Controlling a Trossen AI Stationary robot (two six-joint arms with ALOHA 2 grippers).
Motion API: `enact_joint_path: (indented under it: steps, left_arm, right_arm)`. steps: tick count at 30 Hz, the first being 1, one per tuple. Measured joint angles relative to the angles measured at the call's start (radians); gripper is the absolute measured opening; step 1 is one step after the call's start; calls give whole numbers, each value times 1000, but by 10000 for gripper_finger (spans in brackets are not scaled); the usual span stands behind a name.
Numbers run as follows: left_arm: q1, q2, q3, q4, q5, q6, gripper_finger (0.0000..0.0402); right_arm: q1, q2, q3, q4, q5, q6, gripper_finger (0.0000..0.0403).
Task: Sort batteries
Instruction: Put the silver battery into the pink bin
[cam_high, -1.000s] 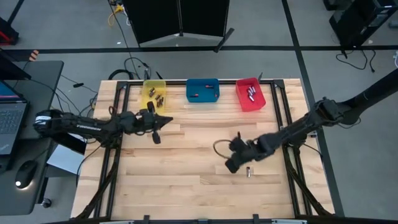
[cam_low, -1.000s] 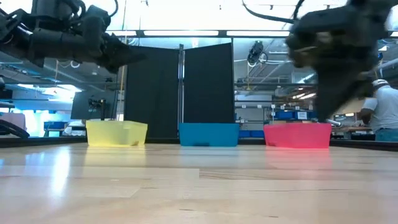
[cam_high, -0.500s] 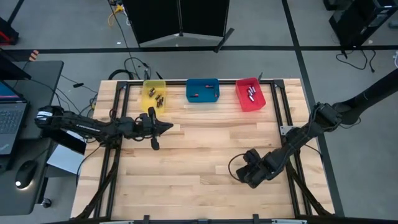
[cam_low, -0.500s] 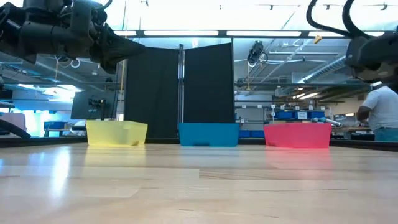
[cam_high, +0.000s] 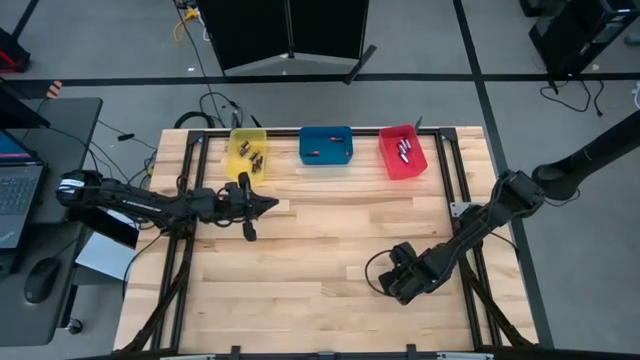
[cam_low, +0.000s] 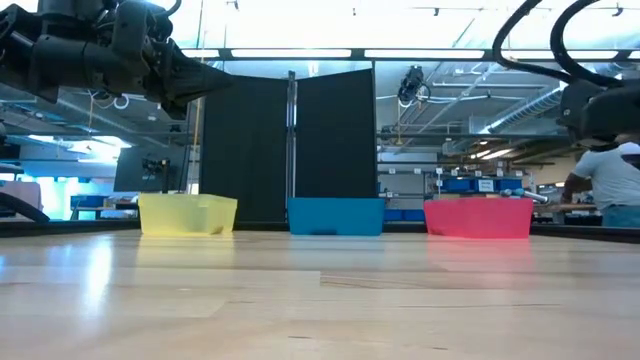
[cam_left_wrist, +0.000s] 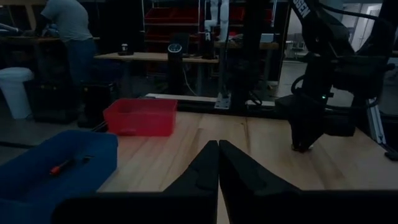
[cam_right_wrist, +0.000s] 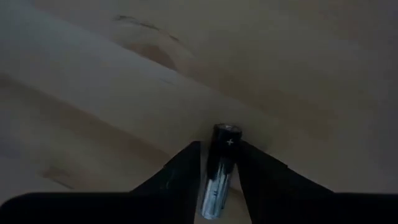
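One dark battery (cam_right_wrist: 221, 168) with a silvery end lies on the wooden table, shown in the right wrist view. My right gripper (cam_right_wrist: 219, 149) is low over it near the table's near right part (cam_high: 403, 283), open, one finger on each side of the cell, which lies along them. More batteries lie in the yellow bin (cam_high: 248, 150), the blue bin (cam_high: 326, 145) and the red bin (cam_high: 403, 152) at the far edge. My left gripper (cam_high: 272, 203) hovers shut above the table, near the yellow bin, holding nothing (cam_left_wrist: 218, 144). My right gripper's fingers (cam_right_wrist: 186, 165) come from above and stand close along both sides of the battery, which lies flat on the table. I cannot tell whether they touch it.
The three bins stand in a row along the far edge. A black frame rail (cam_high: 455, 210) runs along the table's right side, close to my right arm. A person (cam_low: 610, 185) stands in the room beyond the table. Bare wood (cam_high: 300, 260) lies between the two arms.
My right gripper has moved toward the table's near right corner and down, from beside the lone battery to directly over it, so the cell now lies between its fingers. In the high view the gripper now covers the battery.
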Motion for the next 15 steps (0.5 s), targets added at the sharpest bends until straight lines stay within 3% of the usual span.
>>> enact_joint_path:
  steps: [8,15]
  left_arm:
    - [0,0,0,0,1,-24,21]
    - [0,0,0,0,16,-50,21]
  right_arm:
    - [-2,-5,0,0,-16,-93,58]
    - [-87,-73,-2,10,-10,-321,57]
